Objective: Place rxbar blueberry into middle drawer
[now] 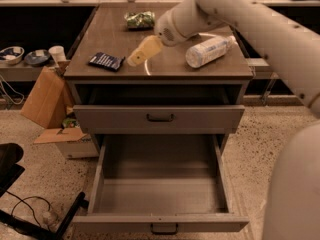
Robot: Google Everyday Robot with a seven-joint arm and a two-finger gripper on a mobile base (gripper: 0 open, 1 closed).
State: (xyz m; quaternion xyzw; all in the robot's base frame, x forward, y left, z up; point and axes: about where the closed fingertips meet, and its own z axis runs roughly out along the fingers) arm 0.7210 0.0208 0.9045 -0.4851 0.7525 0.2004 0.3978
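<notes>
The rxbar blueberry [106, 61] is a dark flat packet with white lettering lying near the left edge of the cabinet top. The middle drawer [162, 219] is pulled out wide below, its grey floor bare, with a small dark handle at its front. My gripper [137, 55] hangs over the cabinet top just right of the bar, at the end of the white arm that reaches in from the upper right. It holds nothing that I can see.
A white plastic bottle [209, 51] lies on its side at the top's right. A green shiny snack bag [139, 19] sits at the back. The shut upper drawer front [159, 118] is above the open one. A cardboard box [46, 98] stands at left.
</notes>
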